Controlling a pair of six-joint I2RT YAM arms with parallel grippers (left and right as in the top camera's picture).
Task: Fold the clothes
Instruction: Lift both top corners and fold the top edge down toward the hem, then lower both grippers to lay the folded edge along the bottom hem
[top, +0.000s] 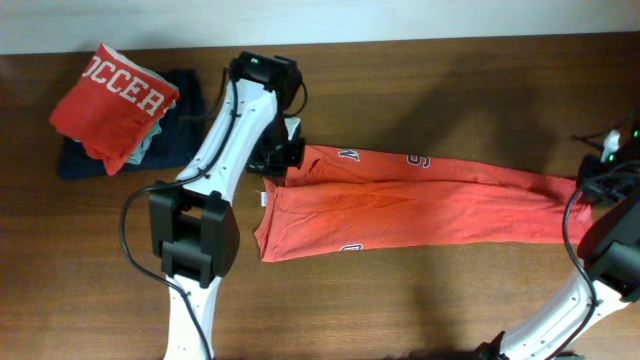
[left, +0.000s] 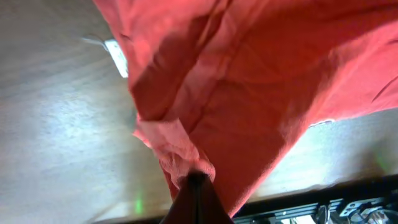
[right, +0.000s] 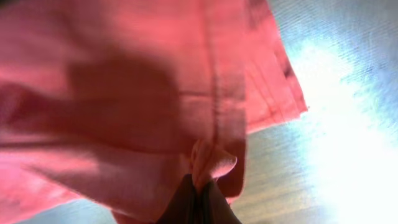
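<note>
The clothes, a coral-red T-shirt (top: 420, 205) with bits of white lettering along its far edge, lies folded into a long band across the table. My left gripper (top: 283, 165) is shut on the shirt's left end. In the left wrist view its dark fingertips (left: 198, 180) pinch a bunched fold of red cloth (left: 249, 74). My right gripper (top: 588, 186) is shut on the shirt's right end. The right wrist view shows its jaws together with a small tuck of the red fabric (right: 137, 93) squeezed between the fingertips (right: 202, 186).
At the back left a folded red shirt (top: 115, 100) with white "SOCCER" lettering rests on a dark navy folded garment (top: 185, 125). The wooden table (top: 420, 310) ends at a pale wall along the far edge. A white label (left: 117, 57) shows on the shirt's left hem.
</note>
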